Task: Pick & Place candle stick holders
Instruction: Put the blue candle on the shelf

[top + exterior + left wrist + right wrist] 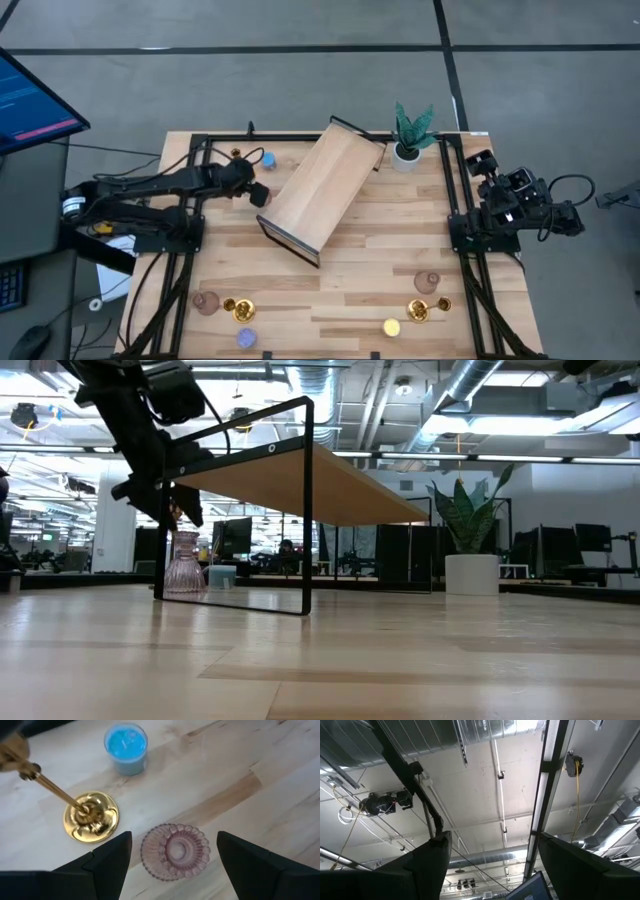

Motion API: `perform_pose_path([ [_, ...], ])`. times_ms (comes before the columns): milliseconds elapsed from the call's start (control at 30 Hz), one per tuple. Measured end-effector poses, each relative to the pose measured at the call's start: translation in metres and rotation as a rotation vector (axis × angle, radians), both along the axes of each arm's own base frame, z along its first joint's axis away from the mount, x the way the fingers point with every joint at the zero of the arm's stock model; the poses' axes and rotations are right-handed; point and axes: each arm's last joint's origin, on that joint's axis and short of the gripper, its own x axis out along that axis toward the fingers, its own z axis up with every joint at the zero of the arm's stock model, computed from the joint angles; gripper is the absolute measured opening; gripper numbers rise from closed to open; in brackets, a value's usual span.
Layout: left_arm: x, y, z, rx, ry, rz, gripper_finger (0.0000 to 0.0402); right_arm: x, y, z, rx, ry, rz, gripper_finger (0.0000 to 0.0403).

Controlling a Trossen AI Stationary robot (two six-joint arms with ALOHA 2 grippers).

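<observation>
Three candle stick holders are sitting under the left end effector (172, 862) near the table's (380, 240) far-left corner, beside the raised wooden shelf (322, 185). Nearest, and directly between the spread fingers, the pink holder (175, 851) is standing upright, its long axis vertical and its ribbed mouth facing straight up into the wrist camera. Both fingers are standing apart and holding nothing. To take it well, the end effector should probably be descending straight along that vertical axis, keeping the ribbed rim centred so that both fingers are meeting the glass together; an off-centre closure risks tipping it. Just beside it, the gold holder (91, 816) is resting on its round base with the stem pointing upward, so the left finger needs clearance from that stem. Farther off, the blue holder (126, 748) is standing upright, well clear of the grasp. Other holders are lying scattered along the table's near edge. Off the table's right side, the right end effector (490, 870) is waiting, fingers parted and empty, aimed at the ceiling.
</observation>
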Motion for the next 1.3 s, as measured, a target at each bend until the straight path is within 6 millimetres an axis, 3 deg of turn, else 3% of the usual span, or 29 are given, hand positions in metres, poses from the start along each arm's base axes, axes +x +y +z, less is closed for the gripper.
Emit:
perform_pose_path([
  [933,0.003,0.002,-0.012,-0.031,-0.01,0.014,0.0294,0.0,0.0,0.0,0.001,-0.001,0.001,0.0286],
  [1200,0.006,0.015,0.017,0.036,-0.143,0.057,0.0294,0.0,0.0,0.0,0.005,-0.001,-0.001,0.0286],
  [1300,0.009,0.022,0.037,0.059,-0.201,0.074,0.0294,0.0,-0.001,0.0,0.019,-0.001,-0.01,0.0286],
])
